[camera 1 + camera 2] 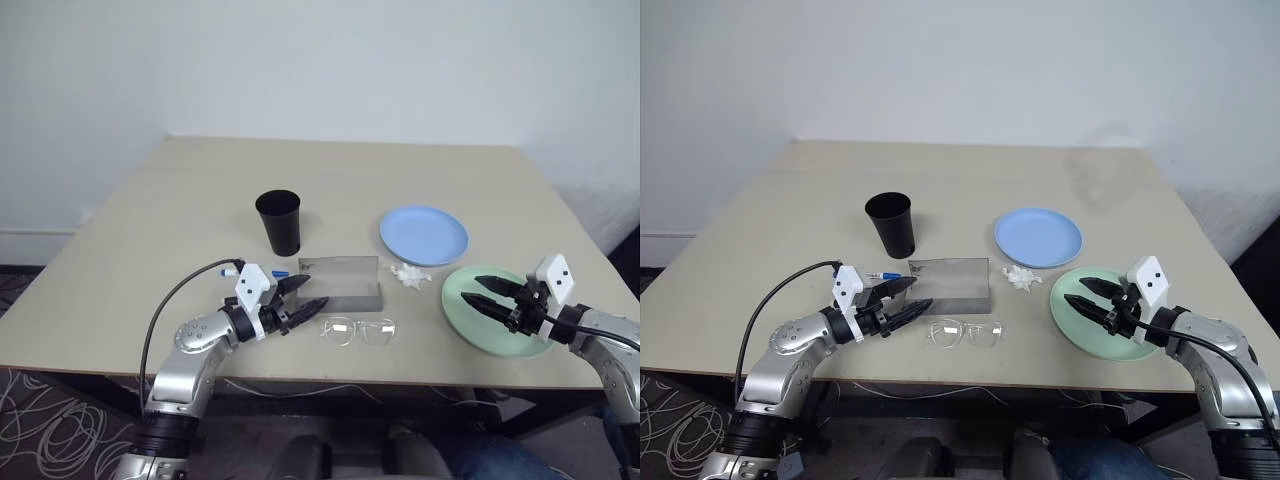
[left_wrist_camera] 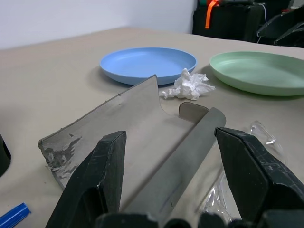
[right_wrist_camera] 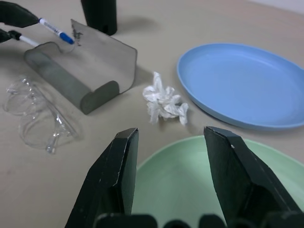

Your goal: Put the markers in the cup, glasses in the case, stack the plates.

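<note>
The black cup (image 1: 279, 222) stands upright behind the open grey case (image 1: 340, 283), whose lid is raised. Two markers (image 1: 232, 270) lie just left of the case, one showing a blue cap (image 2: 12, 216). The clear glasses (image 1: 358, 330) lie in front of the case near the table's front edge. My left gripper (image 1: 314, 292) is open at the case's left end, beside the markers, holding nothing. The light blue plate (image 1: 424, 234) lies behind the mint green plate (image 1: 495, 310). My right gripper (image 1: 472, 289) hovers open over the green plate's left part, empty.
A crumpled white scrap (image 1: 409, 274) lies between the case and the two plates. The beige table (image 1: 200, 190) stands against a white wall. The green plate sits close to the table's front right edge.
</note>
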